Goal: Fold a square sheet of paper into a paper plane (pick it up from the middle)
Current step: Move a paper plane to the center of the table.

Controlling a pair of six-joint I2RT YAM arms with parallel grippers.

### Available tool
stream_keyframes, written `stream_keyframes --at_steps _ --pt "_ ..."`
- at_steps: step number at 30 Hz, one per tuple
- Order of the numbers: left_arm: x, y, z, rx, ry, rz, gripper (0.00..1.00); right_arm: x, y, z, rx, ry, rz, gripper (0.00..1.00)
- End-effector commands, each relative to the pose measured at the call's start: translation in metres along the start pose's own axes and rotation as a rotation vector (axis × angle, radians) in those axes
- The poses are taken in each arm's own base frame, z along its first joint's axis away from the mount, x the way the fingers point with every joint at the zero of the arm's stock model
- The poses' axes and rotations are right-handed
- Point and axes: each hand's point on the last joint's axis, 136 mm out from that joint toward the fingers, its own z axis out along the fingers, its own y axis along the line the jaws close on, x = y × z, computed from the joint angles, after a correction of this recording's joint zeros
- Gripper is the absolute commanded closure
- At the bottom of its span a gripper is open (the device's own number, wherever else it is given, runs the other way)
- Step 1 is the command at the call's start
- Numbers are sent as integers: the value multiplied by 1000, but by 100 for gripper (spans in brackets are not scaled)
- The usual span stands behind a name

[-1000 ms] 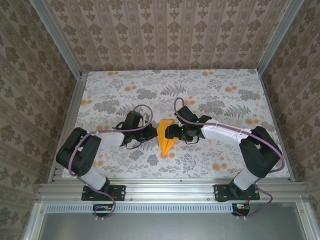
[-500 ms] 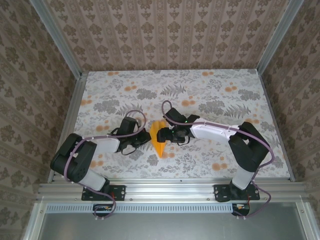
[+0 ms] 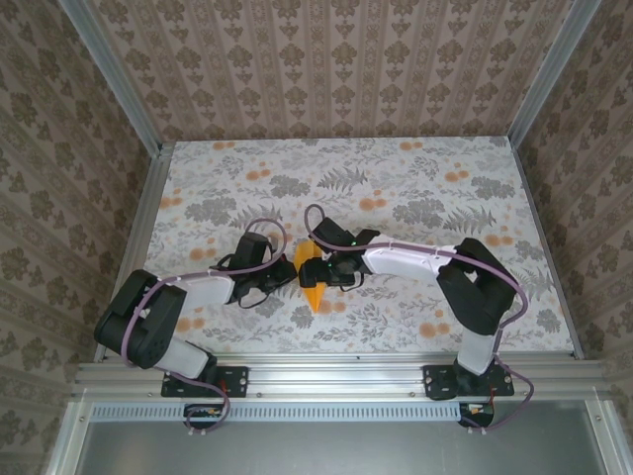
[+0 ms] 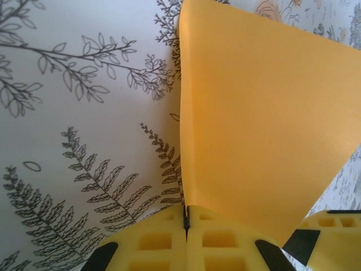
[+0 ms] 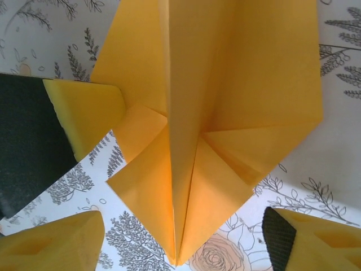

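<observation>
From the overhead view, the plane lies on the surface just left of the frame's middle, with its pointed nose toward the bottom edge. Both arms reach in to meet over it, the left fingers at its left side and the right fingers at its right. At this distance the view does not show how either pair stands.

The left wrist view settles one of them. The left fingers sit at the bottom centre with their yellow pads pressed together, and an edge of the plane is pinched in the seam between them. From there a broad orange flap rises to fill the right half of the frame, standing clear of the fern-printed surface on the left.

The right wrist view shows the folds instead. The plane has a long centre crease and layered triangular flaps, and its nose is at the bottom centre. The right fingers are spread wide. One pad is in each lower corner, either side of the nose, with nothing gripped. A pad of the left fingers touches the plane's wing at the left edge.
</observation>
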Motion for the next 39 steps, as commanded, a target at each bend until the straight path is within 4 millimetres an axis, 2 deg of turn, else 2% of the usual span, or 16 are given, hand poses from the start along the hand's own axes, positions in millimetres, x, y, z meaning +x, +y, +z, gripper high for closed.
stream_keyframes --at_steps 1,4,13,20,25,30,37,39 --pt "4 13 2 -43 16 -27 100 -1 7 3 3 28 -67 19" --pt "4 13 3 -44 19 -27 100 -3 10 5 3 33 -106 15" --pt "2 11 3 -40 18 -25 100 0 10 13 -1 63 -116 16" --pt "2 9 2 -32 15 -32 100 11 25 10 -60 83 -126 25" --pt "0 6 2 -20 10 -30 100 15 22 18 -36 81 -91 33" --pt "1 4 1 -10 8 -33 100 14 19 22 -5 58 -62 34" --pt "0 -1 -4 14 -1 -28 100 13 8 26 57 42 -40 43" --pt "0 -2 -5 19 -3 -25 99 13 6 26 64 38 -36 43"
